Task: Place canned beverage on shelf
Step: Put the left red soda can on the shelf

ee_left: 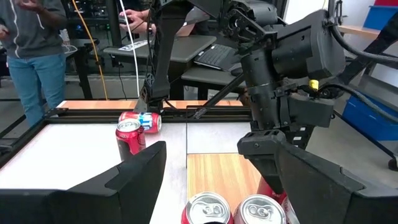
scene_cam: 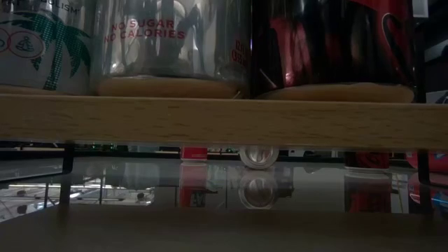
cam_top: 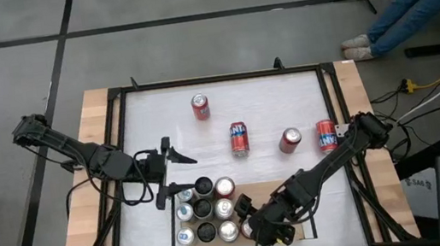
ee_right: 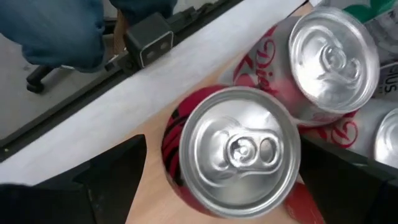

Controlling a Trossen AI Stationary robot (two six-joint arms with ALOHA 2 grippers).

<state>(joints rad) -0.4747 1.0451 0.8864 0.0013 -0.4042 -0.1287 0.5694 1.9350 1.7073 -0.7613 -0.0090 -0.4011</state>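
Note:
The shelf [cam_top: 307, 230] is a light-wood panel at the table's near edge, and several cans [cam_top: 205, 210] stand upright on it. My right gripper [cam_top: 256, 223] hangs open over the panel's right part. Its fingers stand on either side of a red can [ee_right: 242, 152] that rests on its base on the wood; bare wood shows between one finger [ee_right: 109, 174] and the can. Whether the other finger touches it, I cannot tell. My left gripper [cam_top: 177, 176] is open and empty, level above the shelf's far left corner.
Loose red cans are on the white tabletop beyond the shelf: one upright [cam_top: 200, 107], one lying [cam_top: 240, 139], another [cam_top: 290, 140], and one lying by the right rail [cam_top: 327, 135]. The black frame [cam_top: 118, 137] borders the table. A person [ee_left: 31, 56] stands beyond it.

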